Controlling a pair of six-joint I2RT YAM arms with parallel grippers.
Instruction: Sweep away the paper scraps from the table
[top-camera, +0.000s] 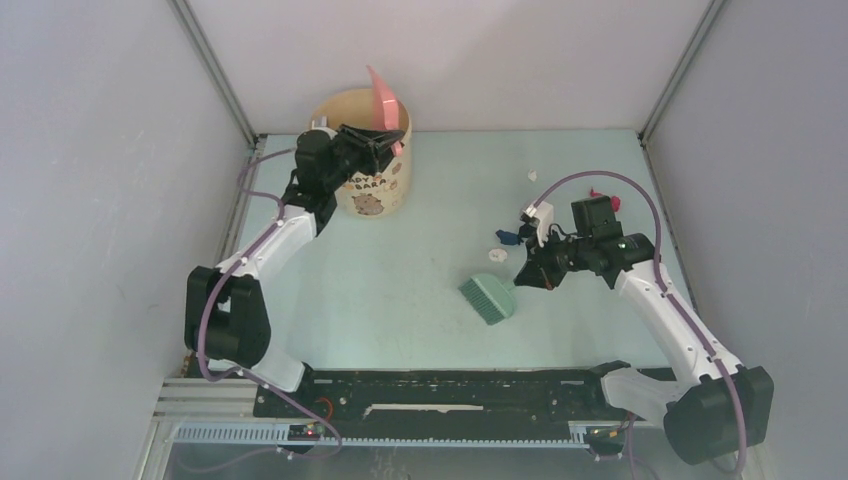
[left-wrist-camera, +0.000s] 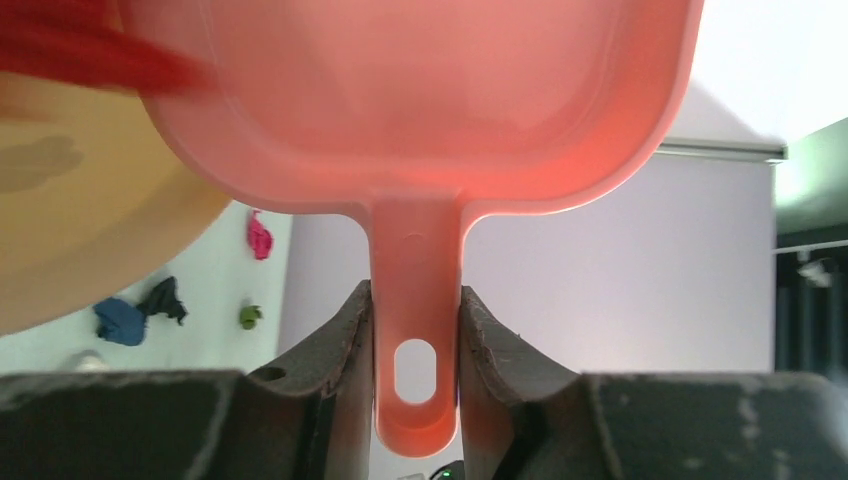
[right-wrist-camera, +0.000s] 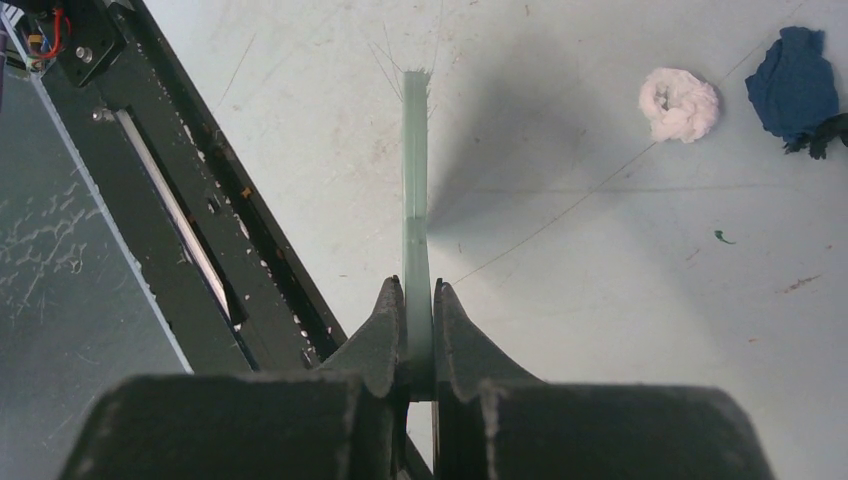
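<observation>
**Top view.** Two arms, one bin (top-camera: 375, 195), one dustpan (top-camera: 381, 100) and one brush (top-camera: 490, 298) are counted. The left pincer (top-camera: 385, 148) is clenched on the pink dustpan, which is raised over the cream bin at the far left corner. The right pincer (top-camera: 525, 280) is clenched on the grey-green brush, right of centre. Four scraps (top-camera: 495, 254) are counted beyond the brush: two white, one blue, and one magenta-red. The tabletop (top-camera: 400, 270) is pale mint and enclosed by white walls (top-camera: 450, 60).

**Left wrist view.** The dustpan handle is gripped between both fingers. Magenta, blue, navy and green scraps are seen.

**Right wrist view.** The brush is seen edge-on between closed fingers. One white crumpled scrap and one blue scrap lie apart from it. The tabletop is scuffed.
</observation>
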